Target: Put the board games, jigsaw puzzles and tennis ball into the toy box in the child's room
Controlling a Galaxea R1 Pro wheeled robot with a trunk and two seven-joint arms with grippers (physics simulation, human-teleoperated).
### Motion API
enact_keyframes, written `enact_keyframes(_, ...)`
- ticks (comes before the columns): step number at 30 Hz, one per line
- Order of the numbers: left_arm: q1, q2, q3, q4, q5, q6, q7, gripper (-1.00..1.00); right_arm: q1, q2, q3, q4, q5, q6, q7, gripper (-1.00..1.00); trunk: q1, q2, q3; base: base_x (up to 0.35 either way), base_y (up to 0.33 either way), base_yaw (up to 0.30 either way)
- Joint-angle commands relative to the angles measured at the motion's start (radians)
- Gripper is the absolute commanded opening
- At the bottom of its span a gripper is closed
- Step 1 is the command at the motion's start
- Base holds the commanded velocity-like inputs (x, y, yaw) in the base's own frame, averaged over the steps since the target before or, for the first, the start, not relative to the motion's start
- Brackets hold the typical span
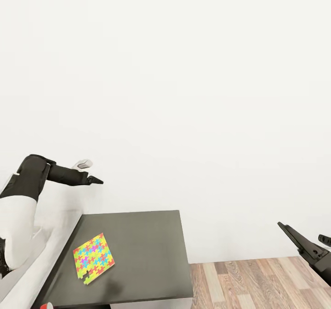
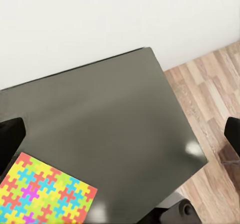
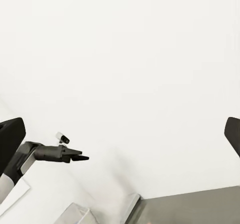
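One jigsaw puzzle [image 1: 93, 257], a thin slab of yellow, pink, green and blue pieces, lies flat on the dark grey lower end of the table [image 1: 142, 249], near its left side. My left gripper [image 1: 95, 180] hangs high above the table's back left corner and is open and empty. In the left wrist view its black fingers [image 2: 10, 140] stand wide apart over the dark top [image 2: 120, 119], with the puzzle [image 2: 42, 195] below. Over the floor, to the right of the table, my right gripper [image 1: 304, 236] is open and holds nothing. The toy box, tennis ball and bed are out of view.
A blank white wall fills the background. Wooden floor [image 1: 257, 283] lies right of the table. The paler, higher table top [image 1: 55, 258] runs along the left. A small red corner [image 1: 46, 306] peeks in at the bottom edge. The right wrist view shows my left gripper [image 3: 79, 158] against the wall.
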Motion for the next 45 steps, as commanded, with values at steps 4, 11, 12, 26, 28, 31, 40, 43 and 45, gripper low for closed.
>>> enact_keyframes(4, 0.014, -0.021, 0.004, 0.010, -0.009, 0.012, 0.091, 1.00, 0.000, 0.001, 0.000, 0.000, -0.006, 0.007, -0.003, 1.00, 0.001, -0.002, -0.002, 0.000, 0.000, -0.004)
enact_keyframes(11, 0.028, -0.034, 0.012, 0.097, 0.000, 0.014, 0.271, 1.00, 0.000, 0.002, 0.001, 0.000, -0.005, 0.007, -0.009, 1.00, 0.001, -0.002, -0.002, 0.000, 0.000, -0.001)
enact_keyframes(12, 0.028, -0.034, 0.015, 0.110, 0.000, 0.014, 0.285, 1.00, 0.000, 0.001, 0.001, 0.000, -0.005, 0.007, -0.009, 1.00, 0.001, -0.002, -0.002, 0.000, 0.000, 0.000)
enact_keyframes(26, 0.053, -0.059, 0.193, 0.199, 0.003, 0.005, 0.549, 1.00, 0.000, 0.006, 0.002, -0.001, 0.040, 0.009, -0.053, 1.00, 0.001, -0.002, -0.002, 0.000, 0.000, 0.000)
enact_keyframes(28, 0.059, -0.070, 0.200, 0.200, 0.003, 0.004, 0.583, 1.00, 0.000, 0.007, 0.003, -0.002, 0.043, 0.009, -0.059, 1.00, 0.001, -0.002, -0.002, 0.000, 0.000, 0.000)
enact_keyframes(31, 0.069, -0.084, 0.209, 0.201, 0.004, 0.003, 0.629, 1.00, 0.000, 0.008, 0.005, -0.004, 0.046, 0.011, -0.069, 1.00, 0.001, -0.002, -0.002, 0.000, 0.000, 0.000)
enact_keyframes(40, 0.105, -0.122, 0.284, 0.203, 0.013, -0.003, 0.740, 1.00, -0.003, 0.001, 0.004, -0.011, 0.061, 0.119, -0.183, 1.00, 0.001, -0.002, -0.002, 0.000, 0.000, 0.000)
enact_keyframes(43, 0.124, -0.138, 0.296, 0.203, 0.017, -0.019, 0.783, 1.00, -0.005, -0.002, 0.001, -0.012, 0.064, 0.155, -0.239, 1.00, 0.001, -0.002, -0.002, 0.000, 0.000, 0.000)
enact_keyframes(45, 0.136, -0.144, 0.308, 0.203, 0.027, -0.035, 0.801, 1.00, -0.005, -0.002, 0.000, -0.012, 0.065, 0.170, -0.266, 1.00, 0.001, -0.002, -0.002, 0.000, 0.000, 0.000)
